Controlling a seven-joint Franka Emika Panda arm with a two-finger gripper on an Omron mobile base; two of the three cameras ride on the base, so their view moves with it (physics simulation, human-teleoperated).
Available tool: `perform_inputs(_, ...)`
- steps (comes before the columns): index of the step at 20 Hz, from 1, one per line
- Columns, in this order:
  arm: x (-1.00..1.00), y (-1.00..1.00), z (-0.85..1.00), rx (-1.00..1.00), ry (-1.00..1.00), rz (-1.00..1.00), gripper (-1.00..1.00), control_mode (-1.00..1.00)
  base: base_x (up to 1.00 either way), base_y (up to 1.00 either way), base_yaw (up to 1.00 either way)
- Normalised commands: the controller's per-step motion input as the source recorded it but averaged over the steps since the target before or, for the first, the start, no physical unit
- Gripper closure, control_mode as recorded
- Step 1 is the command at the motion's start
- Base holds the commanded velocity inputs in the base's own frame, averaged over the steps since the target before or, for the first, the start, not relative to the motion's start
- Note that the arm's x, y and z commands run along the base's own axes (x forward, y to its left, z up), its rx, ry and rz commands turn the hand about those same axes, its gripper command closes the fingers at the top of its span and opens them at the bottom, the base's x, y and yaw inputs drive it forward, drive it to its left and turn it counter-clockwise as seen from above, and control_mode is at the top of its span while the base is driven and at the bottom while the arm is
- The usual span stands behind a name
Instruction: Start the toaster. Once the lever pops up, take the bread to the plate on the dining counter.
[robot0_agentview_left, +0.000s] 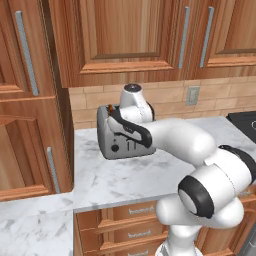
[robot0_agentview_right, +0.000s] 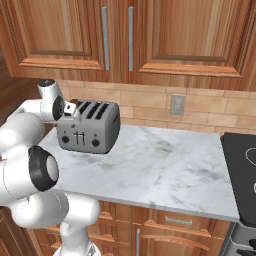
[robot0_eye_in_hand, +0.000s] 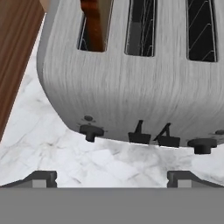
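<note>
The grey four-slot toaster (robot0_agentview_left: 114, 141) (robot0_agentview_right: 90, 131) (robot0_eye_in_hand: 131, 87) stands at the left end of the marble worktop (robot0_agentview_right: 165, 165), close to the wall. A brown slice of bread (robot0_eye_in_hand: 92, 22) sits in its end slot. My gripper (robot0_eye_in_hand: 113, 179) hovers open just above and in front of the toaster, looking down on its top and front face. Both small levers (robot0_eye_in_hand: 140, 136) and the two black knobs (robot0_eye_in_hand: 91, 131) lie just beyond the fingertips (robot0_eye_in_hand: 41, 178), with nothing between the jaws. My hand (robot0_agentview_right: 64, 108) is at the toaster's left top corner. The plate and the dining counter are out of view.
A tall wooden cabinet (robot0_agentview_left: 30, 125) stands right beside the toaster. Upper cabinets (robot0_agentview_right: 150, 35) hang low over the worktop. A wall outlet (robot0_agentview_right: 177, 104) is on the tile behind, and a black cooktop (robot0_agentview_right: 242, 160) lies at the far right. Drawers (robot0_agentview_left: 130, 220) run below.
</note>
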Motion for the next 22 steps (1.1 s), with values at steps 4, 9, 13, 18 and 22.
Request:
perform_inputs(4, 0.08, 0.0, -0.29, 0.0, -0.02, 0.0, -1.0, -1.0, 0.0, 0.0, 0.0)
perform_inputs(9, 0.09, 0.0, -0.31, 0.0, -0.02, 0.01, -1.0, -1.0, 0.0, 0.0, 0.0)
perform_inputs(13, 0.15, 0.0, -0.24, 0.0, 0.0, 0.01, -1.0, -1.0, 0.0, 0.0, 0.0)
perform_inputs(18, 0.12, 0.0, -0.22, 0.0, 0.0, 0.01, -1.0, -1.0, 0.0, 0.0, 0.0)
perform_inputs(22, 0.06, 0.01, -0.13, 0.0, 0.0, 0.0, -1.0, -1.0, 0.0, 0.0, 0.0)
